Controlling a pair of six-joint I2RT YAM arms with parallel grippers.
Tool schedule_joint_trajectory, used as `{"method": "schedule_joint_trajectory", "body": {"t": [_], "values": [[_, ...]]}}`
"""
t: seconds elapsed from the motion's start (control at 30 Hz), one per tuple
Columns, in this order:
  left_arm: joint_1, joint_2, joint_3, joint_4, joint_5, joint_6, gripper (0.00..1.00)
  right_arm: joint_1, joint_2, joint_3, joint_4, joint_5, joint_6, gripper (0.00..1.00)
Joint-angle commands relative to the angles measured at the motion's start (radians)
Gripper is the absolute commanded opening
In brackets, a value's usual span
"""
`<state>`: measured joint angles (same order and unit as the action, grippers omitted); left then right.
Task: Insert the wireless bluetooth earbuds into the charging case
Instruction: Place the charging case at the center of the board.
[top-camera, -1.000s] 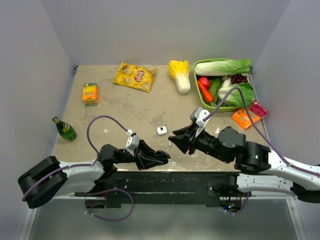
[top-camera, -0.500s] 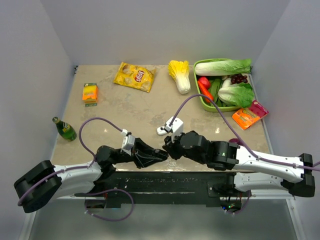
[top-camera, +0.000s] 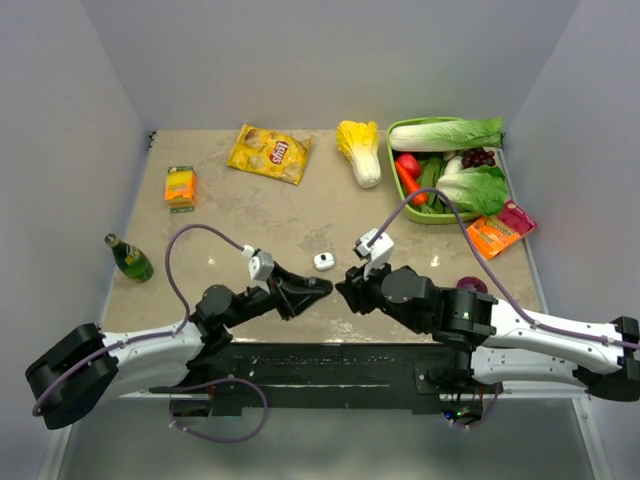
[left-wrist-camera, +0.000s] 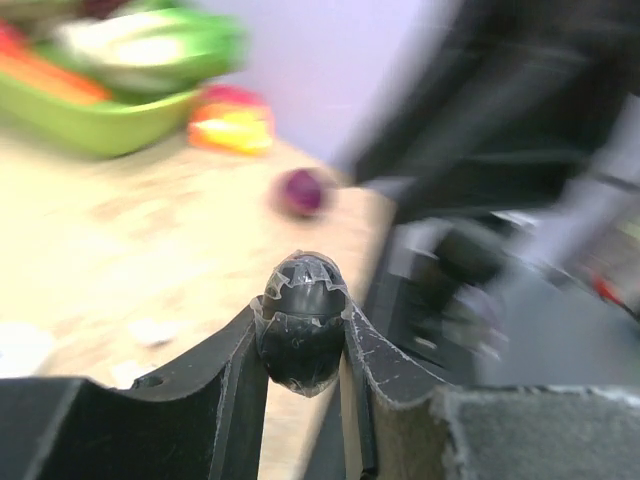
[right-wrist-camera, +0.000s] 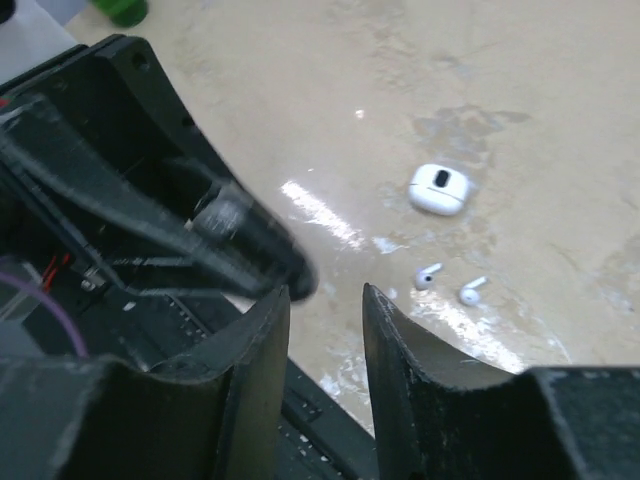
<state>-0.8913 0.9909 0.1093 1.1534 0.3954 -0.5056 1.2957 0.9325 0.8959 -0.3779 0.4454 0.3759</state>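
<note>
Table (top-camera: 260, 215): tan, mottled top that bears everything named below
Green basket (top-camera: 437, 214): far right corner, heaped with leafy greens, a red pepper and a carrot
Right gripper (top-camera: 346, 284): high over the near edge, pointing left; in the wrist view (right-wrist-camera: 325, 295) its two fingers stand a narrow gap apart with nothing between them
Left gripper (top-camera: 318, 288): high over the near edge, pointing right, its tip just beside the right gripper's tip; in its wrist view (left-wrist-camera: 303, 335) the fingers are clamped on a dark rounded piece
Chip bag (top-camera: 270, 152): yellow, lying flat at the far side, left of centre
Yellow cabbage (top-camera: 360, 150): far centre, just left of the basket
Green bottle (top-camera: 128, 258): lying at the left edge
Orange carton (top-camera: 180, 185): left side, beyond the bottle
Orange packet (top-camera: 487, 236): right edge, near the basket, partly on a pink packet (top-camera: 518, 215)
Purple ball (top-camera: 470, 285): beside the right arm; a blur in the left wrist view
White charging case (top-camera: 323, 262): on the table just beyond the two gripper tips, touched by neither; a dark oval mark shows on top (right-wrist-camera: 440, 189)
Dark rounded piece (left-wrist-camera: 300, 300): pinched between the left fingertips, shiny; case or bud, I cannot tell
White earbuds (right-wrist-camera: 427, 276): two, lying side by side on the bare table just near of the white case, apart from it, the second at (right-wrist-camera: 470, 291)
</note>
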Motion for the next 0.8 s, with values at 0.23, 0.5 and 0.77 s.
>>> {"method": "schedule_joint_trajectory", "body": {"t": [0.23,0.5,0.77], "values": [[0.307,0.388,0.36,-0.57,-0.432,-0.209,0.03,-0.003,0.104,-0.074,0.007,0.289,0.164,0.6],[0.428,0.652,0.538,-0.638,-0.377,-0.148,0.16,-0.006,0.118,-0.064,0.023,0.228,0.163,0.68],[0.482,0.764,0.621,-0.693,-0.342,-0.129,0.39,-0.007,0.121,-0.06,0.016,0.199,0.136,0.7]]}}
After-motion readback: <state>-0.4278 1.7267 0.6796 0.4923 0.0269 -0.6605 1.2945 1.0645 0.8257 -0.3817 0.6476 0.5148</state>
